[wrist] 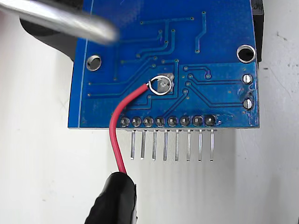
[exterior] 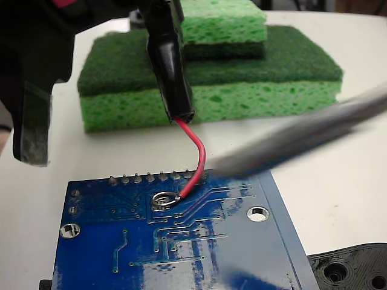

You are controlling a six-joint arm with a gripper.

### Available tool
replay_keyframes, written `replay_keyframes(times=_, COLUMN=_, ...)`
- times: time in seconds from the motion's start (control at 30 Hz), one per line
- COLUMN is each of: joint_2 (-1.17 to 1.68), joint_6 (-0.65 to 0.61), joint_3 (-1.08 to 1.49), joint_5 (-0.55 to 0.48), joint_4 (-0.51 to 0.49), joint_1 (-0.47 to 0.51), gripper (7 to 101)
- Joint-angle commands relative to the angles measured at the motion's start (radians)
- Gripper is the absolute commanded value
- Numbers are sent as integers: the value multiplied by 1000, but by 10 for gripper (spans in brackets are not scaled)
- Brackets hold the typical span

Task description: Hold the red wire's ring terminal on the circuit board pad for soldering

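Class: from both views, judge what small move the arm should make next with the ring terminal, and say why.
Probably none beyond a steady hold. In the wrist view the ring terminal already lies over the pad on the circuit board, with the red wire arching back to the black sleeve. A blurred metal rod reaches in nearby, so any shift might pull the ring off the pad.

A: Bright, even light fills both views; the glossy blue rectangular circuit board (exterior: 181, 248) throws white glare across its near half in the fixed view.

B: A grey metal rod (exterior: 302, 136) is blurred and out of focus there, as is the black shape at left. In the wrist view the white table (wrist: 42, 177) is nearly washed out, with soft shadows.
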Motion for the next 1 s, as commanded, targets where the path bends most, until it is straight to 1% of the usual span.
replay_keyframes(times=0.03, joint_2=9, joint_6=0, joint_3=-6, joint_5=-20, joint_4=0, joint_1=0, gripper=1003)
replay_keyframes(times=0.4, joint_2=9, joint_6=0, joint_3=-8, joint_5=-20, joint_4=2, joint_1=0, gripper=1003)
replay_keyframes(times=0.67, joint_2=44, joint_6=5, joint_3=-3, joint_5=5, joint_4=-2, joint_1=-12, gripper=1003)
replay_keyframes(times=0.8, joint_2=80, joint_6=21, joint_3=8, joint_5=43, joint_4=-2, joint_1=-31, gripper=1003)
replay_keyframes(times=0.9, joint_2=135, joint_6=49, joint_3=35, joint_5=106, joint_4=-11, joint_1=-66, gripper=1003)
replay_keyframes(times=1.0, joint_2=236, joint_6=83, joint_3=109, joint_5=181, joint_4=-46, joint_1=-106, gripper=1003)
